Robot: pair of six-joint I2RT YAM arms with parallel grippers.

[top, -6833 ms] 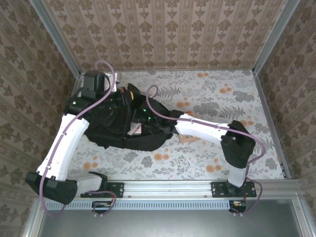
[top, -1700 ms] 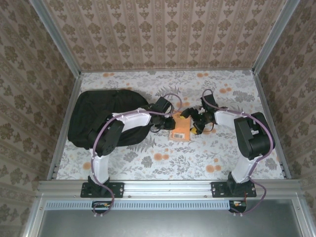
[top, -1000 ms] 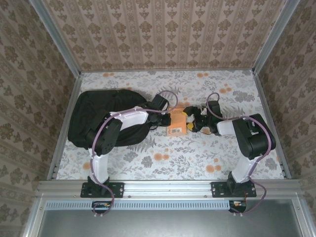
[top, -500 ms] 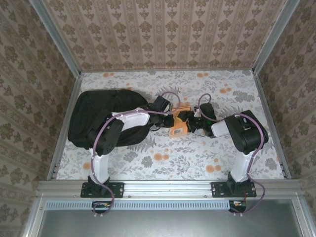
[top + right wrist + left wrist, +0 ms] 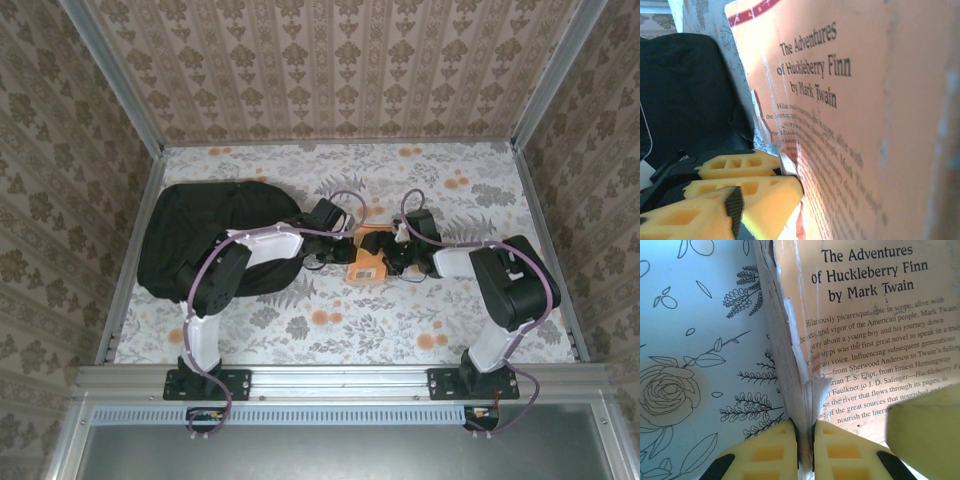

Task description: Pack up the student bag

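Left wrist view: our left hand [image 5: 805,429] clamped the paperback [image 5: 870,340] by its edge. Our right hand [image 5: 398,252] was not gripping it.

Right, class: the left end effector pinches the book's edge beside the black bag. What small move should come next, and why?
Probably open the left end effector and let go of the paperback, for a better grip: the left end effector is shut on its edge, yet it sits outside the bag.

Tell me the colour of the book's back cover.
Orange, with black printed text. The book shows best in the left wrist view.
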